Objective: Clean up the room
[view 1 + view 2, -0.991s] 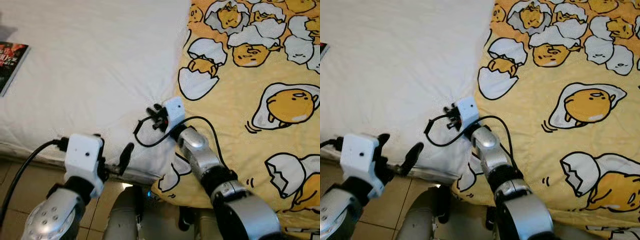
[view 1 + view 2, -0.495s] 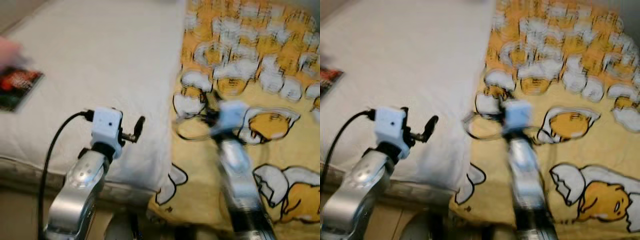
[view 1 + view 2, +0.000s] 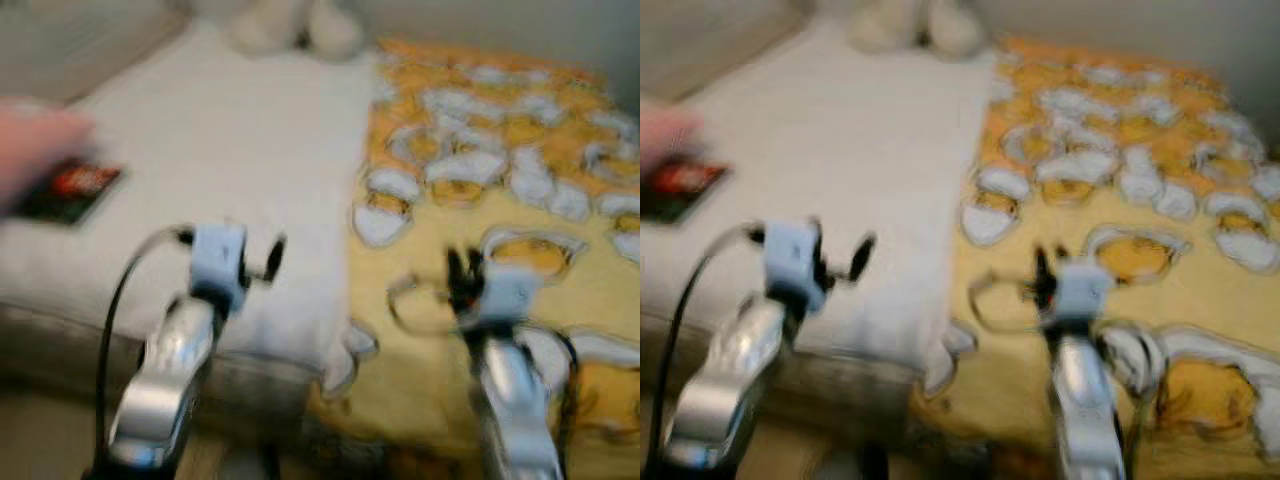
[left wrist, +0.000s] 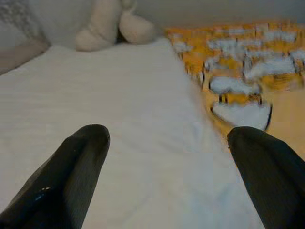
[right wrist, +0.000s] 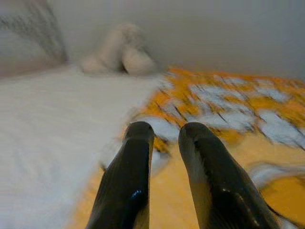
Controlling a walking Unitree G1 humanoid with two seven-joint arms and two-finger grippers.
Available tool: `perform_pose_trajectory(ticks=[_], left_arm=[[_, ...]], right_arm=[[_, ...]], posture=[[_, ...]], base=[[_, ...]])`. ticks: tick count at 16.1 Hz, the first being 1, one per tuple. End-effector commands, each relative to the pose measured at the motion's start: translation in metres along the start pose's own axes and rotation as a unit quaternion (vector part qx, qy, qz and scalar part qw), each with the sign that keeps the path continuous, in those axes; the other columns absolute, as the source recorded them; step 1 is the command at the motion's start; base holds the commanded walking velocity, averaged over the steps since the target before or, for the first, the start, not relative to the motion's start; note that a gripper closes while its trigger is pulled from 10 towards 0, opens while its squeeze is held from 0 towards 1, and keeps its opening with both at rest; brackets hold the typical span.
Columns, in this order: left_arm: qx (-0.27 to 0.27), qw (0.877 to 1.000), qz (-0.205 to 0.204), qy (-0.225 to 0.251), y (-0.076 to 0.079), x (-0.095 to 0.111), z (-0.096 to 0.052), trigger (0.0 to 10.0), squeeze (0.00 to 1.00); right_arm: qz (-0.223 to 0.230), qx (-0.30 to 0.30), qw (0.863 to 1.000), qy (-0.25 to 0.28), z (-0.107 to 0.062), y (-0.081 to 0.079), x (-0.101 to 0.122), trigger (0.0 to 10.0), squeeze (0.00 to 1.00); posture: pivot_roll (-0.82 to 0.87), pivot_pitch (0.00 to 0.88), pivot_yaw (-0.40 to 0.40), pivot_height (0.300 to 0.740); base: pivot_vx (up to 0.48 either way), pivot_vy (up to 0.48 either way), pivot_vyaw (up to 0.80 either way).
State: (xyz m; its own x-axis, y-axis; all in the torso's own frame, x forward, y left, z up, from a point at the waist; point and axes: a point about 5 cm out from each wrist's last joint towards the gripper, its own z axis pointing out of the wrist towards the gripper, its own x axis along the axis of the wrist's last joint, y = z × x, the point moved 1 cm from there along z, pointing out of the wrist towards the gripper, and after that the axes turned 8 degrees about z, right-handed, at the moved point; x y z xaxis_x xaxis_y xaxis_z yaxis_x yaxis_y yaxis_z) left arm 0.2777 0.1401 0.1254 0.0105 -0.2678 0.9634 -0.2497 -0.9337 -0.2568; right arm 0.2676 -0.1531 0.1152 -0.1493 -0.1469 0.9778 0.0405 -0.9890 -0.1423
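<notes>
Both eye views had swung upward since the earlier frames, so the far end of the bed, hidden a second before, now showed, and everything was blurred by that motion. Against the mattress, the left gripper had lifted from the bed's near edge to hang over the white sheet; the right gripper had shifted from the blanket's edge to a spot over the yellow egg-print blanket.

From the left wrist view, the left gripper's two black fingers stood wide apart with bare sheet between them, holding nothing. From the right wrist view, the right gripper's fingers sat nearly together, a narrow gap between them, with nothing pinched there.

Over at the robot's left lay a dark book with a red cover, flat on the sheet, well apart from both grippers. A blurred pinkish hand of a person sat just beside it at the frame's edge; contact could not be judged. At the far end of the bed a pale plush toy rested against the wall, near a grey pillow
</notes>
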Motion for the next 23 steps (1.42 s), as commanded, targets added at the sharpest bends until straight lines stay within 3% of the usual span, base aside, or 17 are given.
perform_pose_trajectory(ticks=[1, 6, 17, 23], left_arm=[[-0.008, 1.000, 0.005, 0.023, 0.001, 0.009, 0.004, 10.0, 0.00], [-0.010, 0.999, -0.003, 0.034, 0.004, 0.008, 0.008, 10.0, 0.00], [-0.024, 0.999, -0.005, 0.030, 0.004, 0.001, 0.020, 10.0, 0.00], [0.003, 1.000, 0.013, 0.008, 0.000, -0.008, 0.019, 10.0, 0.00]], right_arm=[[0.002, -0.009, 1.000, -0.019, -0.002, 0.004, -0.006, 10.0, 0.00], [0.019, -0.027, 0.998, -0.055, 0.003, 0.017, -0.017, 10.0, 0.00], [0.018, -0.027, 0.998, -0.062, 0.000, 0.015, -0.020, 10.0, 0.00], [0.025, -0.023, 0.996, -0.077, 0.006, 0.015, -0.027, 10.0, 0.00]], posture=[[0.02, 0.000, 0.000, 0.710], [0.02, 0.000, -0.002, 0.710], [0.00, 0.000, 0.004, 0.710], [0.02, 0.000, -0.004, 0.710]], base=[[0.000, 0.000, 0.00], [0.000, 0.480, 0.00], [0.000, 0.480, 0.00], [0.000, 0.000, 0.75]])
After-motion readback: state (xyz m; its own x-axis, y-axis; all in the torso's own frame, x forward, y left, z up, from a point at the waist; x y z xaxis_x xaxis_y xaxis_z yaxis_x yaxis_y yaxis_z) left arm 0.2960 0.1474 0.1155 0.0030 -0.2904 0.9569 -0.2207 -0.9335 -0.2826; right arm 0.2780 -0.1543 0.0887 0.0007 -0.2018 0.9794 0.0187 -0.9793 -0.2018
